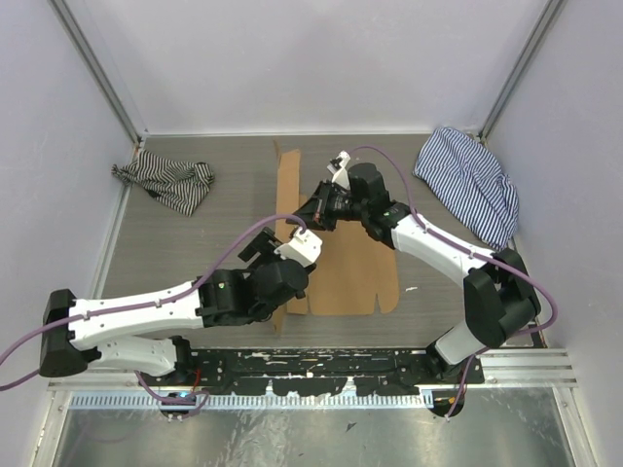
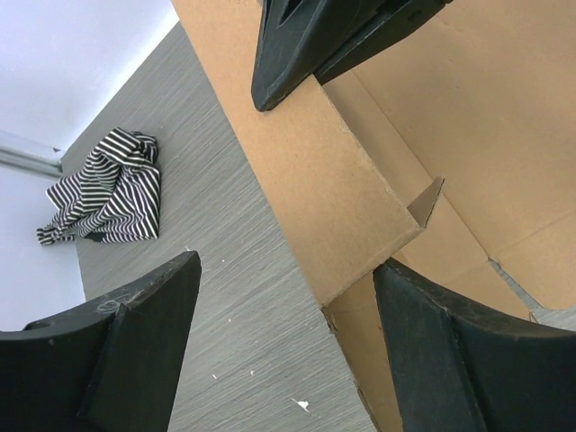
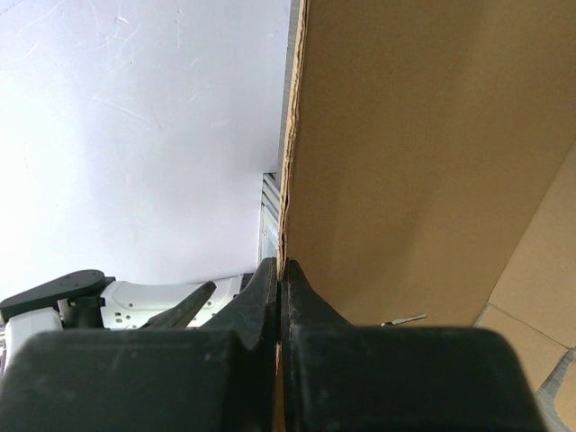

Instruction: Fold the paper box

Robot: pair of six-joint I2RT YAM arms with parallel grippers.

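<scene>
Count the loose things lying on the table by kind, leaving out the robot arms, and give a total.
paper box: 1
striped cloths: 2, the black-and-white cloth at the far left and the blue-striped cloth at the far right
Total: 3

On the table (image 1: 165,243), centre — paper box (image 1: 355,265). One striped cloth (image 1: 167,182) behind-left of it, second striped cloth (image 1: 469,183) behind-right, both well apart.
</scene>
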